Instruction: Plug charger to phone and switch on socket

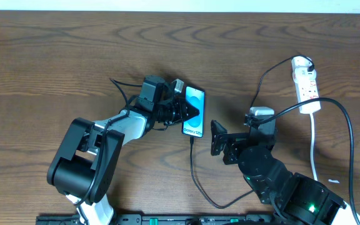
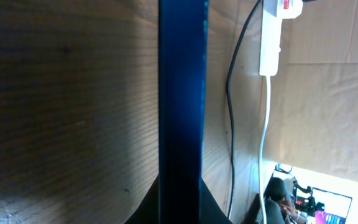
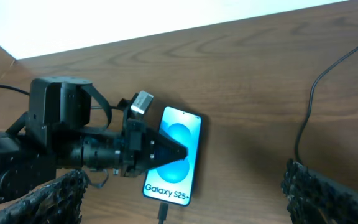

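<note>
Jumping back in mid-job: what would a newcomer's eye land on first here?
The phone, cyan screen lit at the table's centre, with the left gripper across it, jaws shut. Next, the black charger curling away from the phone's near end, and the white socket at the far right. The right gripper sits open beside the phone.

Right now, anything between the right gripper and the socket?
Only the charger cable, curving down left of the socket. The right gripper is open, pointing toward the phone; nothing else visible intervenes.
</note>
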